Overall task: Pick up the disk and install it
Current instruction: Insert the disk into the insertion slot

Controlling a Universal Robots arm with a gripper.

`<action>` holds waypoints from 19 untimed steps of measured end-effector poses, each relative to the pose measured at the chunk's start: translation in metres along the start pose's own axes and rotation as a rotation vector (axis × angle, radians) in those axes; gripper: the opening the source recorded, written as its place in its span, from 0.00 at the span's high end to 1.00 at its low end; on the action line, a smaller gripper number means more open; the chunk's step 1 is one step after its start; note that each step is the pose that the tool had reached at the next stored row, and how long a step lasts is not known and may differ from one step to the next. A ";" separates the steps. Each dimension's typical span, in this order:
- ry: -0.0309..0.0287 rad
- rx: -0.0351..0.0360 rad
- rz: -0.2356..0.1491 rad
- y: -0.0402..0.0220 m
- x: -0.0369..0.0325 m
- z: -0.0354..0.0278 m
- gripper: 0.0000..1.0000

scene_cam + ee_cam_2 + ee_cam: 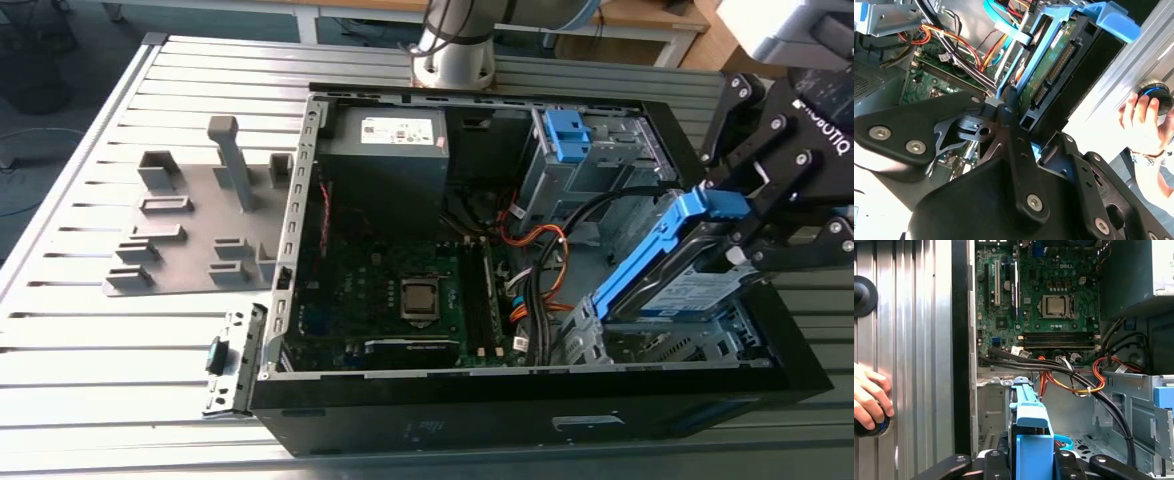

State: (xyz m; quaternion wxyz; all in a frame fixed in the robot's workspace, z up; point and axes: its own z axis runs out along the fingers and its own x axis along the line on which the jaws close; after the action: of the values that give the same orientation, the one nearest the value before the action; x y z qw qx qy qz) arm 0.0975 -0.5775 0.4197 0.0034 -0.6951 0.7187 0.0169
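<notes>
Disk point(683, 288) is pinched at its blue-framed edge by the end effector point(742, 222) and held tilted over the corner bay point(667, 345), presumably so it's angled to match.

Finding: your station is a robotics lab or test workshop. Evidence: a ribbed aluminium worktable point(80, 340) with the arm's base point(454, 55) mounted at its far edge, a grey fixture plate point(187, 270) of part holders, an opened computer case point(534, 410), wooden benches point(641, 12) behind, and a hand point(866, 395) on a round control button point(879, 426).
</notes>
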 end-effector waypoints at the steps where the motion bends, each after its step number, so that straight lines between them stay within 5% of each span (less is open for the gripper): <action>1: 0.0000 0.0000 0.000 0.0000 0.0000 0.0014 0.63; 19: 0.0000 0.0000 0.000 -0.0004 0.0006 0.0193 0.63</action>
State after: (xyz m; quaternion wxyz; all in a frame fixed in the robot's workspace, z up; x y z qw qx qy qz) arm 0.0975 -0.5775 0.4004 0.0034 -0.6951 0.7187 0.0169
